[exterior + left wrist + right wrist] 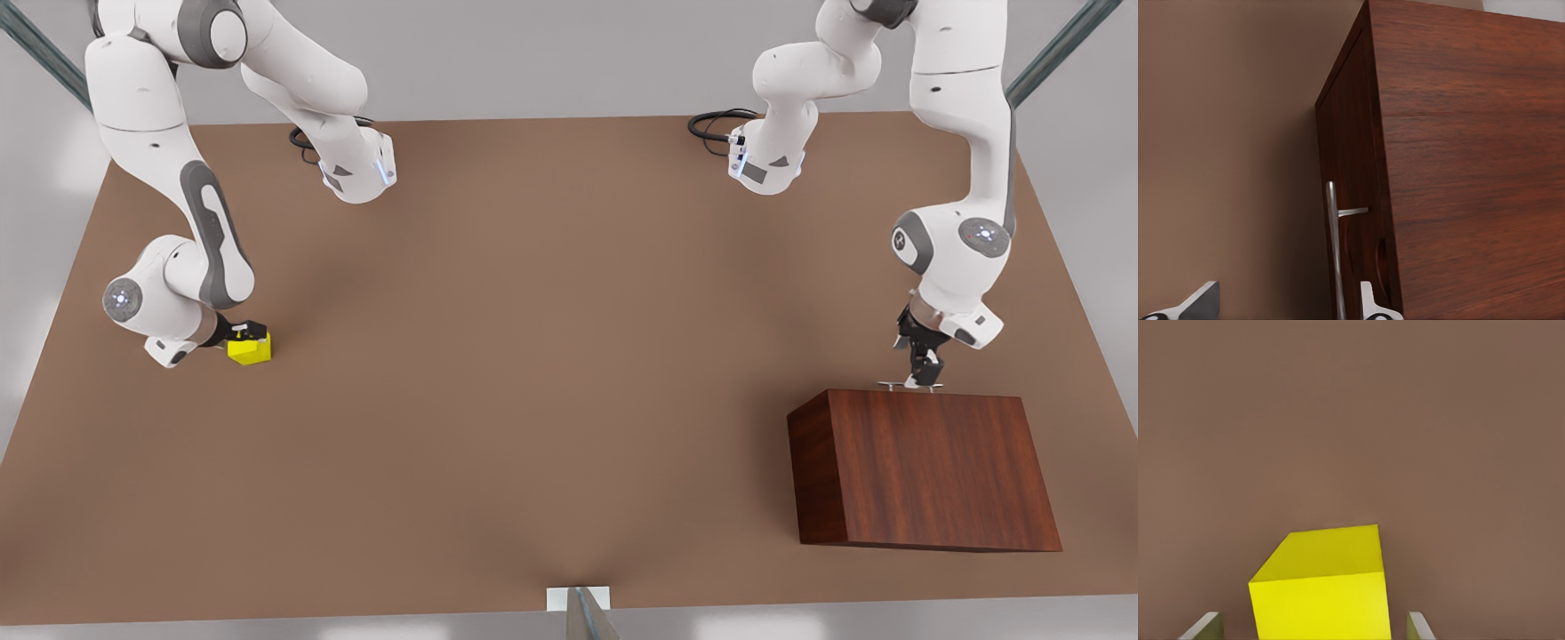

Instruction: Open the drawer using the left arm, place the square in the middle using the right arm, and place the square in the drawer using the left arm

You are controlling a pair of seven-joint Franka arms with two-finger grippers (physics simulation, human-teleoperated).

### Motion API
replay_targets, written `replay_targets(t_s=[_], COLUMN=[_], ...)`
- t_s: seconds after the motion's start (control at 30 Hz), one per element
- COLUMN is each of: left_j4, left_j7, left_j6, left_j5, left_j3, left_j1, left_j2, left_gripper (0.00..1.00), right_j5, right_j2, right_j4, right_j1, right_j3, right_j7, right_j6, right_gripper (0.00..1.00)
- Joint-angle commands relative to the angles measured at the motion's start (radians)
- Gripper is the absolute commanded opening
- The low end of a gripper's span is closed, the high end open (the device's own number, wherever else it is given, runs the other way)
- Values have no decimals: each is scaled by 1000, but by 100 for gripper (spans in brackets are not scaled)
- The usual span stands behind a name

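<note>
The yellow square (pixel 251 348) rests on the brown table at the front view's left. My right gripper (pixel 242 334) is low over it and open, and its fingers (pixel 1205 628) stand on either side of the square (pixel 1321 593) with small gaps. At the front view's right stands the wooden cabinet (pixel 925 471), its drawer (pixel 1351 167) shut. My left gripper (pixel 923 372) is open at the silver bar handle (pixel 911 386). The handle (pixel 1332 247) stands between the fingers (pixel 1368 303), nearer one of them.
The middle (pixel 551 356) of the brown tabletop lies bare between the two arms. A small white bracket (pixel 578 600) sits at the table's near edge. Black cables (pixel 716 124) lie at the far edge by the arm bases.
</note>
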Motion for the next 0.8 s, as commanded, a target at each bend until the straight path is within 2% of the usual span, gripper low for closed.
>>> replay_targets(t_s=[0.0,0.7,0.77], left_j4=[1,1,1], left_j7=[0,0,0], left_j6=[1,-3,-11], left_j5=[3,3,3], left_j3=[0,5,5], left_j1=[0,12,12], left_j2=[4,27,25], left_gripper=[100,100,100], right_j5=[-2,-26,-29], right_j2=[4,47,48], right_j4=[0,-23,-23], right_j1=[0,11,12], right_j3=[0,14,15], right_j7=[0,0,-44], right_j6=[0,101,103], right_gripper=[100,100,96])
